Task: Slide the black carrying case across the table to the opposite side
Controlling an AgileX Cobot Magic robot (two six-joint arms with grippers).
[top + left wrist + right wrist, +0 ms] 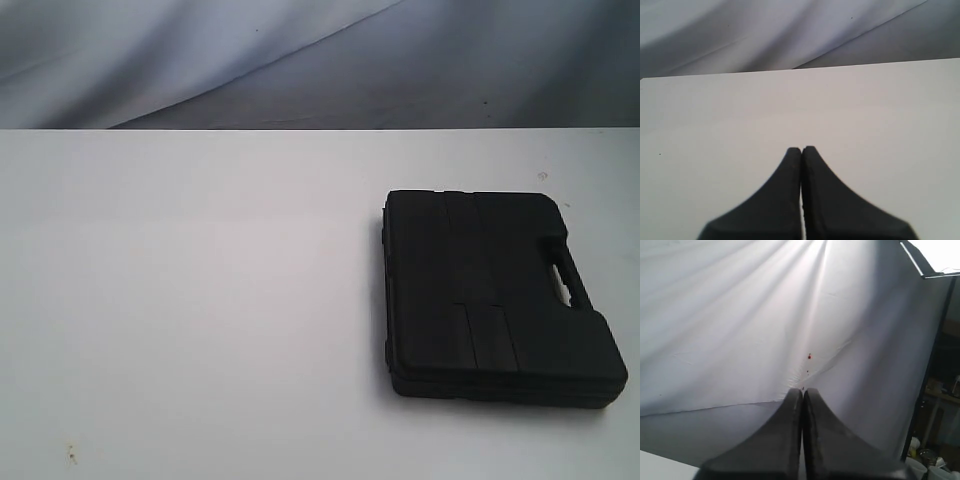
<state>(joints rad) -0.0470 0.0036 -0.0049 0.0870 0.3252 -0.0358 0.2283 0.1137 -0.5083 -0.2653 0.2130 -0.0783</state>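
Case [495, 295] well apart from left end effector [801, 150]

Nothing legible appeared in any view. The flat rectangular matte black plastic case [495, 300] carried only plain moulded ribs on its lid, with no brand, label or number that could be read. The wide white tabletop [200, 300] beside the case bore a few tiny specks, none of them forming a letter or sign.
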